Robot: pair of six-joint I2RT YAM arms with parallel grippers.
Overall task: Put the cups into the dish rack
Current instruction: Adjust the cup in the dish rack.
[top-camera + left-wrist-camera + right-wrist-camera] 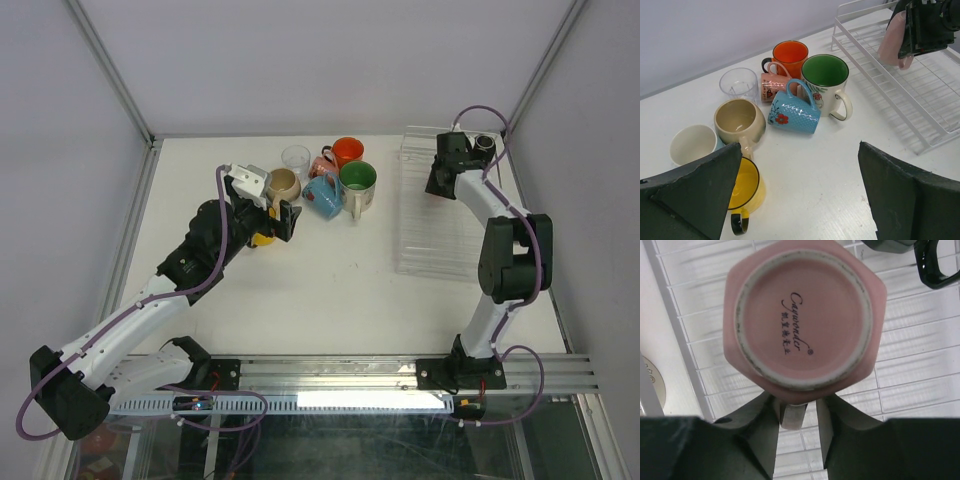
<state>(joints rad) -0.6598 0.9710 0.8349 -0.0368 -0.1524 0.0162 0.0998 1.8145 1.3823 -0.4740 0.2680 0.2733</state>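
A plain pink cup (800, 315) is bottom-up over the dish rack (440, 250). Its handle lies between the jaws of my right gripper (799, 402): the left finger touches it and a small gap shows at the right finger. A black cup (935, 265) sits in the rack's far corner. My left gripper (800, 150) hangs wide open over bare table, next to a yellow cup (747, 187). Beyond it cluster the white (692, 144), beige (739, 117), blue (795, 117), green (825, 70), orange (790, 52) and patterned pink (771, 86) cups and a glass tumbler (738, 82).
White walls with metal posts close in the table (350, 290) on three sides. The rack stands at the back right against the right wall. The arm bases sit on a rail along the near edge.
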